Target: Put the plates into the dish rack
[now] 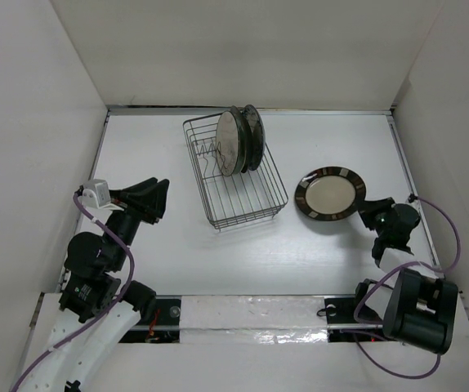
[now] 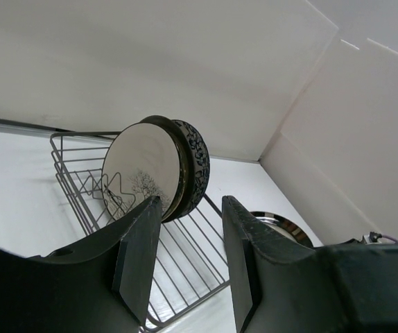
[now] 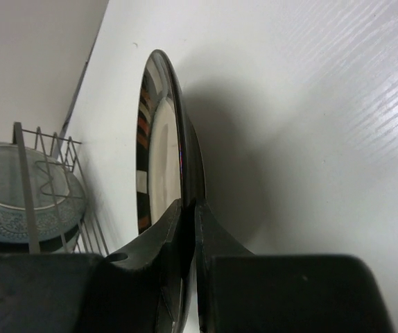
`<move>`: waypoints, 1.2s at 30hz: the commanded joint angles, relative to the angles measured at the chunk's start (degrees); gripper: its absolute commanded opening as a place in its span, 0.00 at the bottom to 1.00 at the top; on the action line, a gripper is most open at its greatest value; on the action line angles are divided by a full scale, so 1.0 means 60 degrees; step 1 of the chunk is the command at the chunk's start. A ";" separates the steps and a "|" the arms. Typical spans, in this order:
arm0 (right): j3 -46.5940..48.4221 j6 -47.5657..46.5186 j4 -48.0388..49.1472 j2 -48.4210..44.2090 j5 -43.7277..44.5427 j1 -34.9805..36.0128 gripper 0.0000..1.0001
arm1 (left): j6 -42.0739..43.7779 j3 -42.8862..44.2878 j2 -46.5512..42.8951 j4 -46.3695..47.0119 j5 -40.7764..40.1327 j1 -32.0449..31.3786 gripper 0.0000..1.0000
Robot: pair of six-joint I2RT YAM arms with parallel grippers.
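Note:
The black wire dish rack (image 1: pixel 247 200) stands mid-table with several plates upright at its far end; the front one is cream with a branch motif (image 1: pixel 230 143), and a black-white patterned plate (image 2: pixel 197 161) stands behind it. The dark-rimmed plate with cream centre (image 1: pixel 330 194) is right of the rack. My right gripper (image 1: pixel 367 208) is shut on its near-right rim, seen edge-on in the right wrist view (image 3: pixel 185 166). My left gripper (image 1: pixel 158 198) is open and empty, left of the rack, pointing at it (image 2: pixel 188 208).
White walls enclose the table on the left, back and right. A pale green plate (image 3: pixel 19 187) shows behind the rack's wires in the right wrist view. The arm bases and cables lie along the near edge.

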 commanded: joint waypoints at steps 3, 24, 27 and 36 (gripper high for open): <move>0.0604 0.1059 0.2252 -0.0616 -0.1529 -0.0747 0.00 | -0.0025 0.0026 0.0132 0.0427 0.0129 0.0039 0.37; 0.7604 -0.0607 -0.2698 -0.1895 0.0884 0.3700 0.00 | -0.0039 0.0041 0.0176 0.0456 0.0129 0.0039 0.36; 0.8966 -0.1163 -0.2962 -0.0636 0.2056 0.5502 0.00 | -0.0054 0.0041 0.0147 0.0442 0.0129 0.0039 0.37; 1.3035 -0.2424 -0.3636 0.3390 0.4651 0.8170 0.00 | -0.0068 0.0011 -0.0073 0.0383 0.0099 0.0039 0.37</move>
